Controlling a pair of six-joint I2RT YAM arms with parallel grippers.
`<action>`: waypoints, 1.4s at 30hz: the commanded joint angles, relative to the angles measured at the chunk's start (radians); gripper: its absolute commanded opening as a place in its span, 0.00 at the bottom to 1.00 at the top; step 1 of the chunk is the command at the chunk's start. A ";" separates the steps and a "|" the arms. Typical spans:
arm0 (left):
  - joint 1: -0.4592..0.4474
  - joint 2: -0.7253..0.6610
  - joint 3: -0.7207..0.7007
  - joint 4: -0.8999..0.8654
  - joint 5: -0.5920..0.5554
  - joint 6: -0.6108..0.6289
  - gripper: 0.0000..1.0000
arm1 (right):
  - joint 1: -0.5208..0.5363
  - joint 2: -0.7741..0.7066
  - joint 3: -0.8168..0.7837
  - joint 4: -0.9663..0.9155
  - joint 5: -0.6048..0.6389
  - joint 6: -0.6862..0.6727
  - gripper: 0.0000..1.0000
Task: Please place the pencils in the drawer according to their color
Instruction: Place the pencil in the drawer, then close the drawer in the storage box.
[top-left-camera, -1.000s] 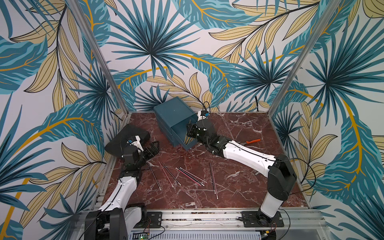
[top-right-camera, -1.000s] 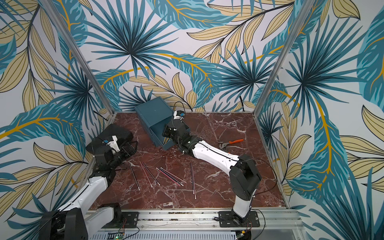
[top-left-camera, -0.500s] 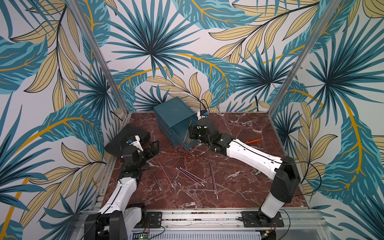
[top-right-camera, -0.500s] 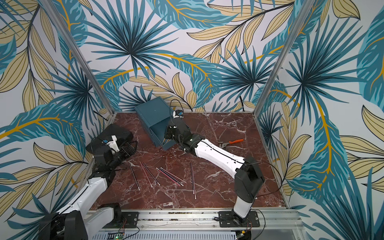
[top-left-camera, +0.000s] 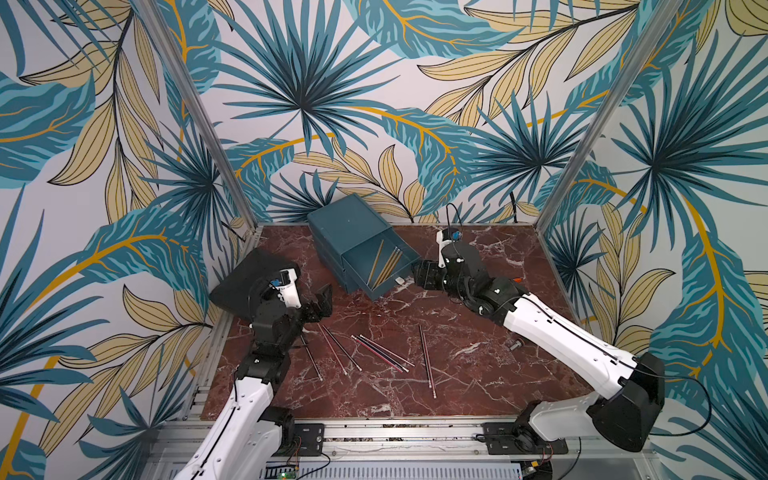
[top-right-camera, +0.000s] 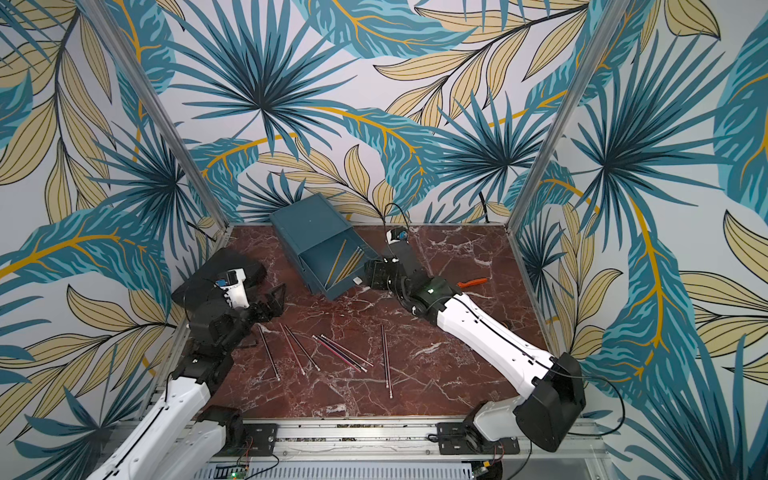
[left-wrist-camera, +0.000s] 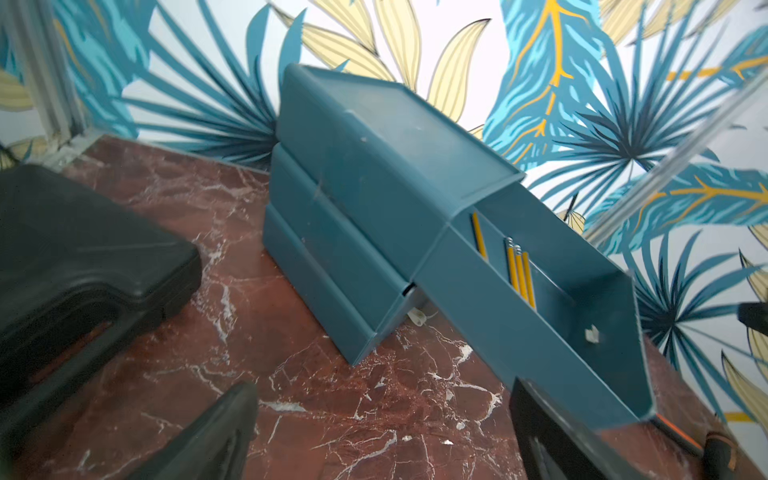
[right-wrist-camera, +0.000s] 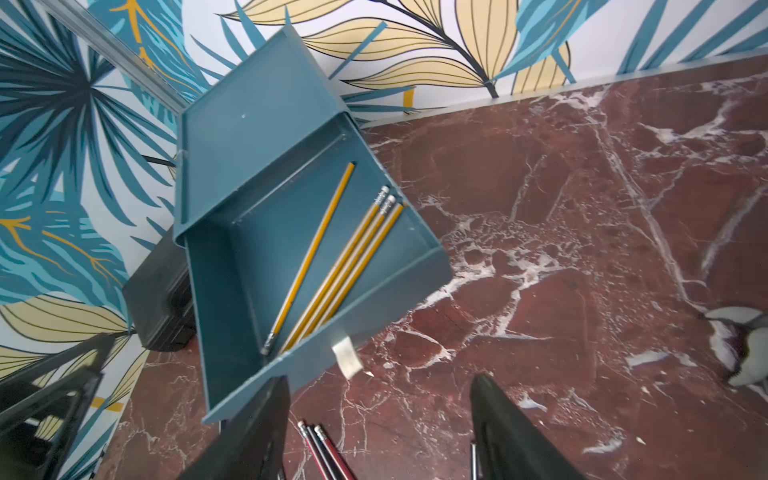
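Note:
The teal drawer chest (top-left-camera: 345, 224) (top-right-camera: 307, 220) stands at the back of the marble table, its top drawer (right-wrist-camera: 232, 291) (left-wrist-camera: 498, 332) pulled out. Several yellow pencils (right-wrist-camera: 345, 257) (top-left-camera: 386, 262) (left-wrist-camera: 519, 270) lie inside it. My right gripper (top-left-camera: 417, 276) (right-wrist-camera: 378, 415) is open just in front of the drawer's white pull tab (right-wrist-camera: 347, 357), touching nothing. Several red and black pencils (top-left-camera: 380, 353) (top-right-camera: 340, 351) lie loose on the table's middle. My left gripper (top-left-camera: 322, 301) (left-wrist-camera: 382, 419) hangs open and empty left of the chest.
A flat black case (top-left-camera: 245, 282) (left-wrist-camera: 83, 266) lies at the left edge behind my left arm. Orange-handled pliers (top-right-camera: 471, 282) lie at the right, behind my right arm. A small bolt (top-left-camera: 515, 345) sits by the right forearm. Patterned walls close three sides.
My right gripper drew back toward the right from the top drawer, which stayed out, and opened. The left arm has moved up and to the side.

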 joint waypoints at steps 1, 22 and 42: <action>-0.109 -0.048 0.027 0.010 -0.133 0.185 1.00 | -0.033 -0.016 -0.045 -0.029 -0.041 0.007 0.75; -0.509 0.302 0.064 0.323 -0.511 0.646 1.00 | -0.113 0.125 -0.068 0.020 -0.187 0.029 0.81; -0.498 0.441 0.148 0.426 -0.697 0.606 1.00 | -0.117 0.348 0.182 0.039 -0.245 -0.034 0.80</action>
